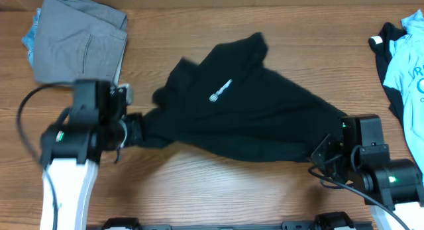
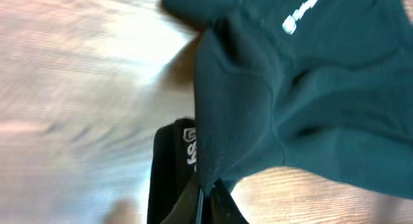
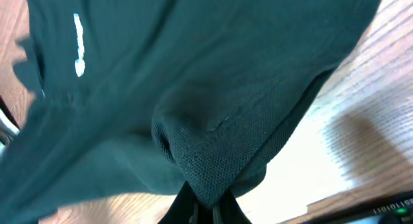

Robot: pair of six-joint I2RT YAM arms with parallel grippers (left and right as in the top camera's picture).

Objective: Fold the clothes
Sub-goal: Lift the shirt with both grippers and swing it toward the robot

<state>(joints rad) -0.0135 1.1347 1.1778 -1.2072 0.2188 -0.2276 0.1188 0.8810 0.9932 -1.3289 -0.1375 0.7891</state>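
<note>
Black T-shirt (image 1: 252, 114) fabric lies bunched across the middle of the table (image 1: 218, 190), slung between the two arms. The left gripper (image 2: 208, 197) is clamped on one pinched edge, the right gripper (image 3: 205, 204) on the opposite edge. A clean fold likely calls for drawing both ends apart evenly, with the cloth low and taut, so the wrinkles flatten first.

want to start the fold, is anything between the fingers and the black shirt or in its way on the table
Nothing visible. The left fingers and right fingers pinch the black shirt directly. The grey clothes and blue shirt lie apart from it, off to the sides.
</note>
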